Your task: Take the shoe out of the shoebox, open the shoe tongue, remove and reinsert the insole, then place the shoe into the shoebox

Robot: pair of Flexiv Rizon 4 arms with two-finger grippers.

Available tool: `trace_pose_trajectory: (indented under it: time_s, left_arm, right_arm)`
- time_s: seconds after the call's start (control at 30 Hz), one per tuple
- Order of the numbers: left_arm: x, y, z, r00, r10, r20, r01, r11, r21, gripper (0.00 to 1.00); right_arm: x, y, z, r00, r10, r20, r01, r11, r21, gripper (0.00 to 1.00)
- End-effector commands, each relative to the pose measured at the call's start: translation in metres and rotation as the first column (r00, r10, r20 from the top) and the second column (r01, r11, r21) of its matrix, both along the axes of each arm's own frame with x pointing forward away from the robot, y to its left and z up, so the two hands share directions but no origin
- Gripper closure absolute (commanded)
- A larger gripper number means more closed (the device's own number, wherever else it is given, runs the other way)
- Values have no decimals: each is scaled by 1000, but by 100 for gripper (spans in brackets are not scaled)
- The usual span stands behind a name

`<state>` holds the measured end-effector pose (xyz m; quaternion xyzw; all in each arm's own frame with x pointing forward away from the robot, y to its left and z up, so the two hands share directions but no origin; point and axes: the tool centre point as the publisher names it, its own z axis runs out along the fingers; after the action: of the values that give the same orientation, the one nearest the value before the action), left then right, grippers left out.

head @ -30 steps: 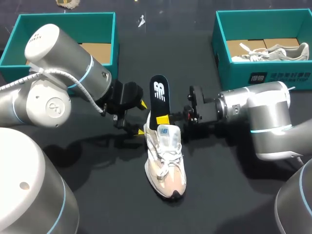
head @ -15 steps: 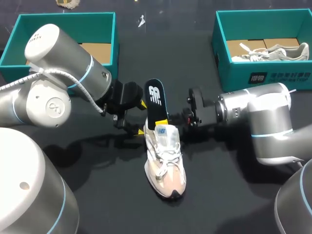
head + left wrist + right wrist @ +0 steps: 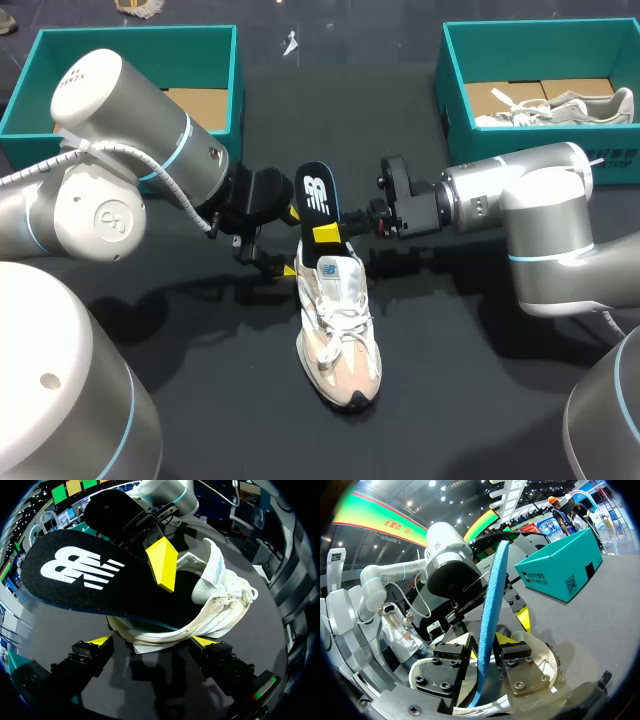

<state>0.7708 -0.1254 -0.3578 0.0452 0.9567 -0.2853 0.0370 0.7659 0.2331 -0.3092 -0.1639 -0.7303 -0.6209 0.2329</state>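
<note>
Head view: here we are, the white and beige lace-up sneaker stands on its sole in the middle of the black table, toe toward me, heel away.
Insole: the black foam insole, white logo on top and blue underneath, rises tilted out of the sneaker's heel opening, its lower end down inside the sneaker.
Right gripper: my right gripper is clamped narrow on the insole, 1 finger on each face, just above the collar.
Left gripper: my left gripper stands wide, its 2 yellow tips near the heel, so it doesn't grip the sneaker.
Tongue: the white tongue is lifted up, just ahead of the insole.
Shoeboxes: 1 teal cardboard shoebox sits at the table's far left, brown card showing on its floor; a 2nd teal shoebox at the far right holds another pale sneaker. Both are well apart from the sneaker on the table.
</note>
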Motion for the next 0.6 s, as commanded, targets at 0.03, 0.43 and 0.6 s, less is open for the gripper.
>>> trace_pose_trajectory:
  time_s: [0.03, 0.43, 0.6]
  left_arm:
    - [-1, 1, 0, 1000, 0, 1, 0, 1000, 0, 0]
    - [-1, 1, 0, 1000, 0, 1, 0, 1000, 0, 0]
    - [-1, 1, 0, 1000, 0, 1, 0, 1000, 0, 0]
  right_arm:
    - [7, 2, -1, 1000, 12, 0, -12, 1000, 3, 81]
    - [-8, -4, -25, 996, -6, -84, 4, 1000, -23, 100]
    - [-20, -10, -30, 992, -28, -120, 24, 999, -33, 100]
